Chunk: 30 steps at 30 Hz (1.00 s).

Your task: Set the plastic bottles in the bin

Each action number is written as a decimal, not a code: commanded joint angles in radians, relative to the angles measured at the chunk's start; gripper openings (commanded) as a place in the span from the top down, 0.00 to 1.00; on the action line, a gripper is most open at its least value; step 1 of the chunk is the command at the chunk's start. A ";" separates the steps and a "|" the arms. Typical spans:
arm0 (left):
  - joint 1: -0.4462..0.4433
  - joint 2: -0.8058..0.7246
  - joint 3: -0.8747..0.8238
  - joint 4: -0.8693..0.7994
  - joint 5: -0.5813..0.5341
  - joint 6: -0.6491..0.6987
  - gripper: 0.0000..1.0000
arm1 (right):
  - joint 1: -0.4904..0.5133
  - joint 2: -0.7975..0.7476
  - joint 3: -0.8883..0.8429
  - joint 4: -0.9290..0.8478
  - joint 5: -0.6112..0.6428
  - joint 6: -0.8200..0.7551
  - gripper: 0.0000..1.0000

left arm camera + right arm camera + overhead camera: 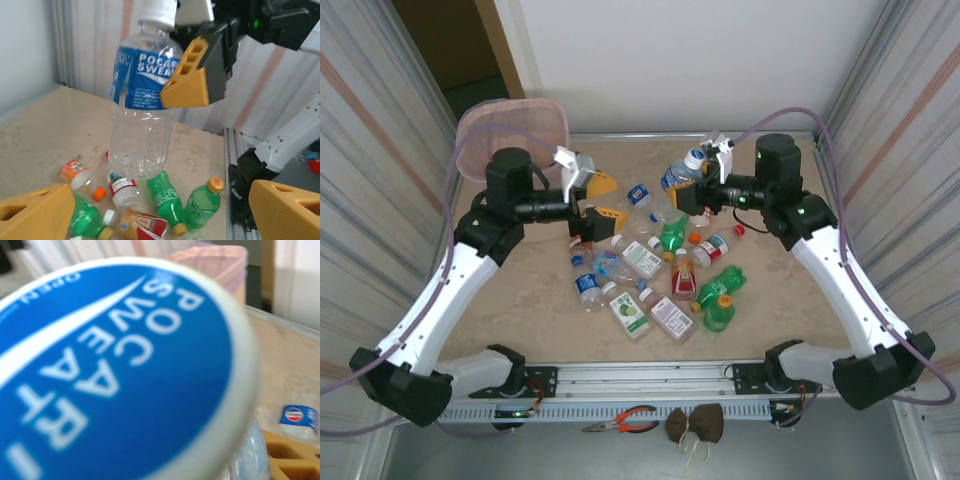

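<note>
Beige surface point(520, 290), loose bottles point(719, 297) scattered. I note: right hand point(699, 179) pinching clear blue-labelled bottle point(142, 120) aloft; left hand point(602, 198) spread, empty.

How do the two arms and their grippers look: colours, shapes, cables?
The left arm and right arm have long white links and black rounded joints. A pale purple cable loops along each. The left gripper and right gripper have black bodies and wedge-shaped orange-yellow fingers with rectangular cut-outs. A green light glows on the right arm.
</note>
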 commanded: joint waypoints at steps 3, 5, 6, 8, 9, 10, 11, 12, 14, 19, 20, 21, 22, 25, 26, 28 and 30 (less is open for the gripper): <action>-0.066 0.037 0.039 0.016 0.053 0.054 0.09 | 0.050 -0.065 -0.002 -0.043 -0.067 0.036 0.40; -0.090 0.054 0.048 0.003 0.064 0.069 0.09 | 0.068 -0.072 -0.001 -0.040 -0.081 0.046 0.40; -0.101 0.059 0.053 -0.001 0.065 0.075 0.09 | 0.080 -0.073 0.000 -0.036 -0.084 0.049 0.39; -0.118 0.069 0.057 0.001 0.072 0.082 0.09 | 0.101 -0.071 0.004 -0.034 -0.081 0.056 0.39; -0.127 0.074 0.059 0.002 0.086 0.087 0.09 | 0.112 -0.069 0.010 -0.036 -0.080 0.058 0.39; -0.135 0.078 0.061 0.002 0.097 0.091 0.09 | 0.123 -0.069 0.016 -0.039 -0.080 0.058 0.39; -0.143 0.082 0.064 0.001 0.107 0.095 0.09 | 0.132 -0.069 0.019 -0.038 -0.080 0.057 0.39; -0.150 0.088 0.066 -0.003 0.120 0.101 0.10 | 0.143 -0.069 0.019 -0.034 -0.076 0.057 0.39; -0.160 0.098 0.072 -0.007 0.142 0.108 0.11 | 0.157 -0.067 0.023 -0.033 -0.068 0.054 0.39; -0.174 0.121 0.095 -0.035 0.194 0.133 0.16 | 0.184 -0.067 0.031 -0.032 -0.065 0.052 0.39; -0.175 0.124 0.100 -0.044 0.201 0.138 0.18 | 0.190 -0.067 0.034 -0.031 -0.062 0.050 0.39; -0.175 0.128 0.106 -0.053 0.206 0.145 0.19 | 0.195 -0.069 0.036 -0.033 -0.060 0.046 0.39; -0.176 0.131 0.110 -0.062 0.207 0.150 0.20 | 0.199 -0.070 0.038 -0.035 -0.057 0.043 0.39; -0.176 0.143 0.124 -0.094 0.209 0.169 0.24 | 0.209 -0.073 0.045 -0.039 -0.046 0.038 0.40; -0.176 0.146 0.126 -0.103 0.209 0.176 0.25 | 0.212 -0.076 0.046 -0.038 -0.046 0.036 0.40; -0.176 0.149 0.127 -0.110 0.208 0.181 0.25 | 0.215 -0.080 0.046 -0.036 -0.040 0.033 0.40; -0.176 0.152 0.127 -0.115 0.212 0.183 0.26 | 0.218 -0.083 0.046 -0.038 -0.033 0.031 0.40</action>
